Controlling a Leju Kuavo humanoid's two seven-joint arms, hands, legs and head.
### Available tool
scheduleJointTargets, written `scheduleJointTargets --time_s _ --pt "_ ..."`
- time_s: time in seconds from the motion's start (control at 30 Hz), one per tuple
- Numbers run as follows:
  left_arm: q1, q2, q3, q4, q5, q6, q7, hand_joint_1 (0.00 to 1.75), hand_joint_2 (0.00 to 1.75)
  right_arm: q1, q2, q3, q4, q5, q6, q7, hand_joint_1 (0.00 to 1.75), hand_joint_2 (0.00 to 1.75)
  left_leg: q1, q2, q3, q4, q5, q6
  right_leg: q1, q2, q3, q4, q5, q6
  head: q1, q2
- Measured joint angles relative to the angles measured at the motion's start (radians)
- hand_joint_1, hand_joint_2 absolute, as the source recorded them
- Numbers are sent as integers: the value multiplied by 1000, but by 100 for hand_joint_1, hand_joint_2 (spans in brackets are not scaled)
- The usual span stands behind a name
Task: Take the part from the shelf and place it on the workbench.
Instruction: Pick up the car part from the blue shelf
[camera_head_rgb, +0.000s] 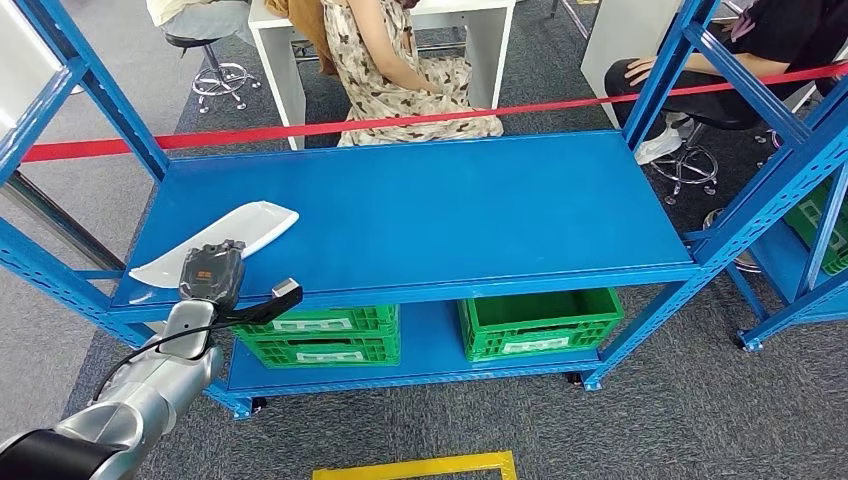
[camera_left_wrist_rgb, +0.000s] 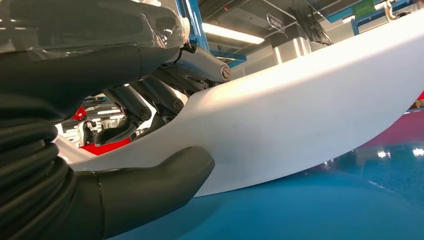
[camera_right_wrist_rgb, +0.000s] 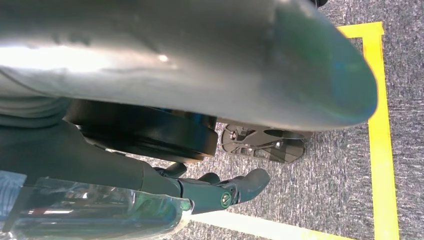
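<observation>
Gripping white part (camera_head_rgb: 218, 238) | left hand (camera_head_rgb: 210, 272) | on blue shelf (camera_head_rgb: 450, 210)

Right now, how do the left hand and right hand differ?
The left hand is raised to the blue shelf, while the right hand hangs low over grey carpet beside yellow floor tape. The left hand closes around the near end of the white part, thumb under it and fingers over it; the right hand holds nothing, with its fingers curled in. Both have dark fingers.
</observation>
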Motion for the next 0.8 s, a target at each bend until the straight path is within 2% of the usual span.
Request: scheduleJointTargets --time_s 0.1,0.13,0.23,0.27,0.47,0.8 --pt "3 2 -4 0 -1 6 35 175 175 0 0 1 0 4 0 3 0 0 0 0 0 0 0 0 0 0 0 0 0 0 0 0" --pt "4 4 -17 0 -2 5 58 175 131 0 0 1 0 6 0 5 0 0 0 0 0 0 0 0 0 0 0 0 0 0 0 0" --pt "3 15 -79 0 -4 -1 117 175 131 0 0 2 0 11 0 8 0 0 0 0 0 0 0 0 0 0 0 0 0 0 0 0" --pt "3 18 -102 0 -5 -4 130 175 175 0 0 2 0 11 1 8 0 0 0 0 0 0 0 0 0 0 0 0 0 0 0 0" --pt "-8 29 -232 0 11 -2 165 175 175 2 2 2 0 1 12 -1 0 0 0 0 0 0 0 0 0 0 0 0 0 0 0 0" --pt "-20 22 -259 0 -2 1 141 175 175 6 2 0 0 -15 24 -6 0 0 0 0 0 0 0 0 0 0 0 0 0 1 0 0"
